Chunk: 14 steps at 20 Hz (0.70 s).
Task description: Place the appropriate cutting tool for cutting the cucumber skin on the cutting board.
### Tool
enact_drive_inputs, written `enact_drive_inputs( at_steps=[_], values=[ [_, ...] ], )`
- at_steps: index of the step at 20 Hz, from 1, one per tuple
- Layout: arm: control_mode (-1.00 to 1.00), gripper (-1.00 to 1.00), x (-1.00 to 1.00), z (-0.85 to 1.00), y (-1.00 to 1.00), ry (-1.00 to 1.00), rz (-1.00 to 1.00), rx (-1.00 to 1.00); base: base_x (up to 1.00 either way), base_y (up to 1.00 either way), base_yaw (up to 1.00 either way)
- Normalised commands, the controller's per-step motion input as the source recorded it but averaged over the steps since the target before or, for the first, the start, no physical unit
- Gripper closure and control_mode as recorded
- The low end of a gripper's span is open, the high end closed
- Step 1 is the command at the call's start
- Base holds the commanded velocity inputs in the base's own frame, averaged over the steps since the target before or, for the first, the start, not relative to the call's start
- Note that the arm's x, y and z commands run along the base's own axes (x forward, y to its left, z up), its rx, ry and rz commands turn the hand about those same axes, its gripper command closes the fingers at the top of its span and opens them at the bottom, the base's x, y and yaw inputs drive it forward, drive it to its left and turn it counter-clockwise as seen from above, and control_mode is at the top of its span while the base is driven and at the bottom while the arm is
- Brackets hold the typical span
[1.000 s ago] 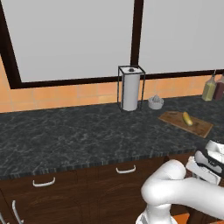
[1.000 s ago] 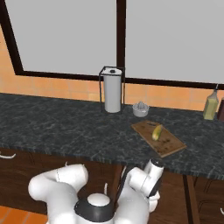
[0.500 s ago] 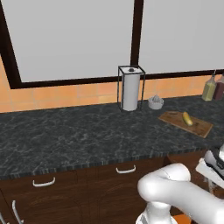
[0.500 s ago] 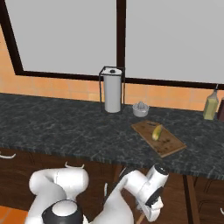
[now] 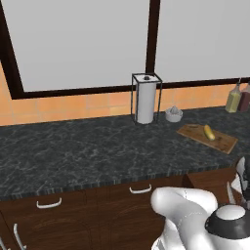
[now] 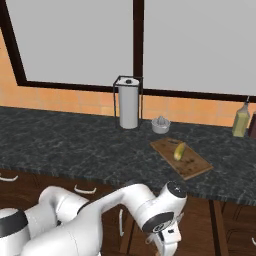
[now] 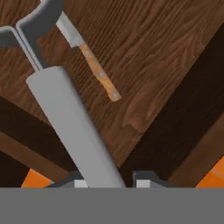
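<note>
- Reviewing the left base view: the cutting board lies on the dark counter at the right, with the cucumber resting on it. A paper towel holder stands behind, a small juicer just beside it, and bottles at the far right. The arm reaches low, below counter level.
- Right base view: the board and the cucumber sit near the counter's front edge. The arm bends downward in front of the cabinet doors.
- Hand view: a long grey handle with a forked metal head, apparently a peeler, runs between the finger tips of the gripper. Beside it, a wooden-handled knife lies on a wood-grain surface. Whether the pincer is clamped on the grey handle cannot be told; only the finger bases are visible.
- Risk assessment: if the grip is loose or off-centre, the long handle could pivot or slip during lifting. A raised tool could strike the counter edge. Careless placement could knock the cucumber off the board.
</note>
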Motion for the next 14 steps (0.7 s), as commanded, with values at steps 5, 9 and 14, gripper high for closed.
enact_drive_inputs(
  at_steps=[5, 9, 14],
  values=[
    [-1.00, 1.00, 0.41, 1.00, -0.04, -0.07, -0.16, -0.06, 0.00, 0.00, 0.00],
    [-1.00, 1.00, 0.87, 1.00, -0.32, -0.06, -0.10, -0.01, 0.00, 0.00, 0.00],
    [-1.00, 1.00, 1.00, 1.00, -0.68, 0.00, 0.00, 0.00, 0.00, 0.00, 0.00]
  ],
)
